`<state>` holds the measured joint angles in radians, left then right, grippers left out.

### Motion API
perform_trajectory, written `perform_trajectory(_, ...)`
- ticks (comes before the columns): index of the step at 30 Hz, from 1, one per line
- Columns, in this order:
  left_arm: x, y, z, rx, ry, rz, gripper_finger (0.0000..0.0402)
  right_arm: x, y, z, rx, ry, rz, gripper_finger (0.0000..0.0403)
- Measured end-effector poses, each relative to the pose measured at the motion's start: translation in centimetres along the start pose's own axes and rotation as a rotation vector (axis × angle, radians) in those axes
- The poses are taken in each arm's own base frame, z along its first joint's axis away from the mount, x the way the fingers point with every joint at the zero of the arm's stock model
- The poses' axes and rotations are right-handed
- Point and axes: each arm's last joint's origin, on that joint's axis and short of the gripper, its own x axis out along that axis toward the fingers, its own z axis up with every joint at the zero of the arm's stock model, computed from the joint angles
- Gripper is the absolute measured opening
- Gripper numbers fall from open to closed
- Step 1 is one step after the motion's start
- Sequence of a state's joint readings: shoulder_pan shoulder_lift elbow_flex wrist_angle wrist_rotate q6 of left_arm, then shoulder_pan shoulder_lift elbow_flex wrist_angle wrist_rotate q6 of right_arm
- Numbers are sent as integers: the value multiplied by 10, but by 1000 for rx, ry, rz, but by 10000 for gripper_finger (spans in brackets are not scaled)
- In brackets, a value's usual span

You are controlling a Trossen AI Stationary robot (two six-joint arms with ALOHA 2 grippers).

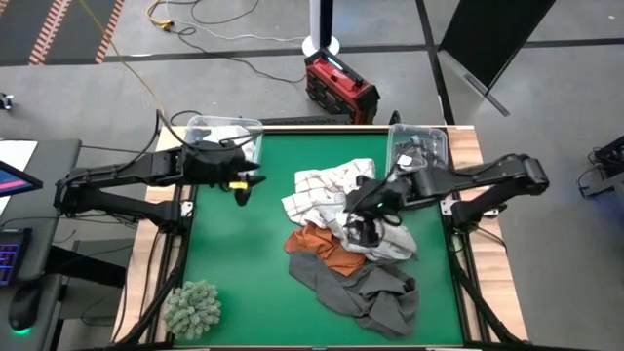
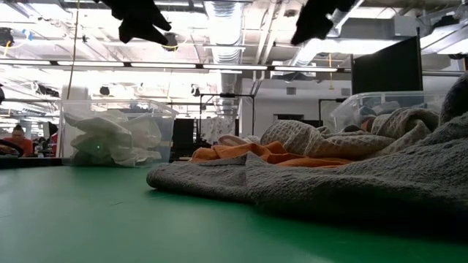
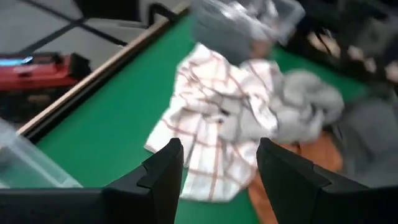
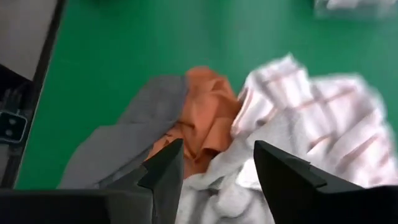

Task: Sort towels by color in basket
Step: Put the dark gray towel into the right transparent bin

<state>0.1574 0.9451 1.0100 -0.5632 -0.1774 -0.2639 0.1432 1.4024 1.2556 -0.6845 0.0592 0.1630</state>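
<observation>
While both grippers' fingers (image 3: 165, 171) gape empty, the right hovers over the towels (image 1: 341, 234).

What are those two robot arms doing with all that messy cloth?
They are sorting towels by color into clear bins. A pile still lies on the green table: a checked white towel, an orange towel and a dark grey towel. The right tool hangs open just above the pile, holding nothing. The left tool waits open and empty near the left bin, which already has white cloth in it.
</observation>
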Motion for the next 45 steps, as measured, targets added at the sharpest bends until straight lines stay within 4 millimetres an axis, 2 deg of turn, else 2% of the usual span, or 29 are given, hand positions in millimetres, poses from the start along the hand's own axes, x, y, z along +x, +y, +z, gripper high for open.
perform_trajectory(3, 0, -2, -3, 47, 44, -82, 194, 24, 3, -5, 97, 90, -14, 234)
perform_trajectory(7, -4, -8, -3, -94, 84, -261, 194, 40, 11, -20, 254, 238, -55, 239)
perform_trajectory(12, -8, -15, 1, -152, 44, -311, 194, 30, 37, -45, 110, 440, -84, 221)
perform_trajectory(16, -8, -15, 7, -306, -28, -245, 194, 9, 70, -51, 20, 431, 106, 201)
perform_trajectory(20, -9, -17, 15, -385, -117, -245, 194, -2, 108, -69, -138, 464, 237, 193)
perform_trajectory(25, -13, -22, 28, -444, -251, -304, 194, -4, 140, -86, -272, 406, 333, 202)
perform_trajectory(29, -18, -27, 35, -471, -347, -304, 194, 4, 148, -99, -313, 348, 319, 217)
perform_trajectory(34, -20, -30, 35, -478, -376, -296, 194, 20, 141, -112, -316, 288, 212, 223)
perform_trajectory(37, -22, -35, 33, -426, -349, -341, 194, 31, 137, -119, -324, 271, 183, 220)
perform_trajectory(42, -25, -42, 30, -326, -323, -419, 194, 59, 134, -127, -316, 329, 137, 197)
perform_trajectory(45, -25, -43, 28, -306, -300, -423, 194, 79, 133, -135, -303, 395, 98, 157)
